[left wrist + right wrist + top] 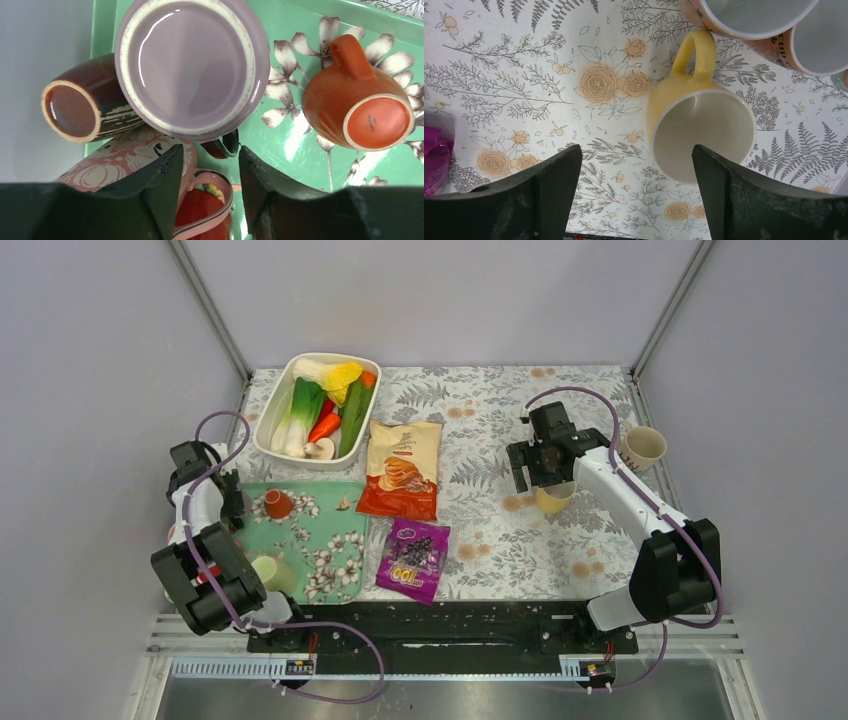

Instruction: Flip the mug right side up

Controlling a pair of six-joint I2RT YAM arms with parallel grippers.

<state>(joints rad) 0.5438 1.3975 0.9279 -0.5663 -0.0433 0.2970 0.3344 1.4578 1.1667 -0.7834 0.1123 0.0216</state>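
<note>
Nearest us, the left tool (210, 150) hangs over the green tray (270, 20), its two fingers partly closed with the looped handle (227, 187) of the pink floral mug (125, 160) between them; we cannot tell whether the pads actually bear on it. That mug, which we take to be the one to right, lies tipped at the tool's 9 o'clock, its mouth hidden. At 12 o'clock an upturned purple bowl (192, 65) overlaps its side, with a brown mug (80, 102) at 10 and an inverted orange mug (350, 110) at 2. We would pinch the handle squarely, draw the mug out from under the bowl before lifting, and only roll the wrist once clear, so neither neighbour is knocked. Far across the worktop (524, 75), the right tool (636, 150) gapes wide and empty above a yellow mug (701, 135) already standing mouth-up.
</note>
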